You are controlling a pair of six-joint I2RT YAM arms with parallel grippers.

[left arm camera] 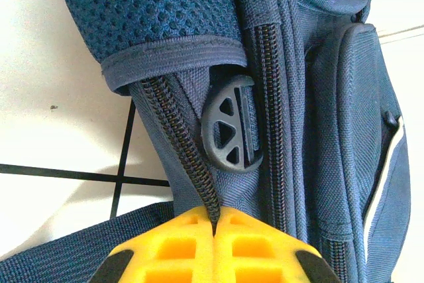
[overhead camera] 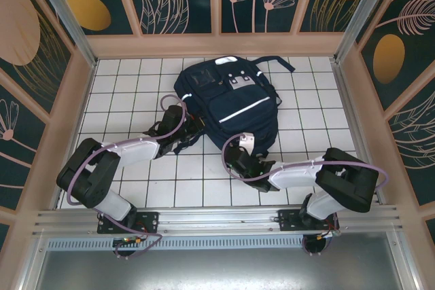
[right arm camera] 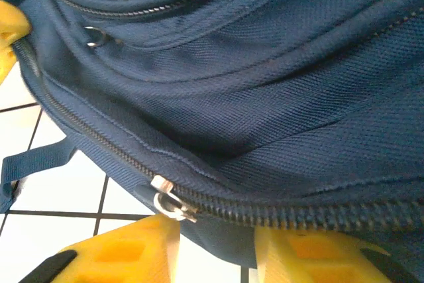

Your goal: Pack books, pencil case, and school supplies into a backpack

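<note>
Just above the right gripper point(right arm camera: 215, 235), whose yellow plastic fingers point(right arm camera: 126, 256) look smooth and matt, the backpack point(right arm camera: 265, 97) is coarse, matt woven cloth with a shiny metal zip pull point(right arm camera: 169, 200), lying on glossy white tiles point(right arm camera: 66, 190).

We've got the backpack point(overhead camera: 228, 103) lying on the table point(overhead camera: 122, 93), at the far middle. The left gripper point(overhead camera: 190, 130) sits at its left near edge, fingers pressed together on a zipper point(left arm camera: 189, 157), with a buckle point(left arm camera: 228, 124) just beyond them. The right gripper point(overhead camera: 243, 154) is at the near edge, fingers apart, with a slider point(right arm camera: 169, 200) just above one finger. A strap point(overhead camera: 280, 64) trails off far right.
</note>
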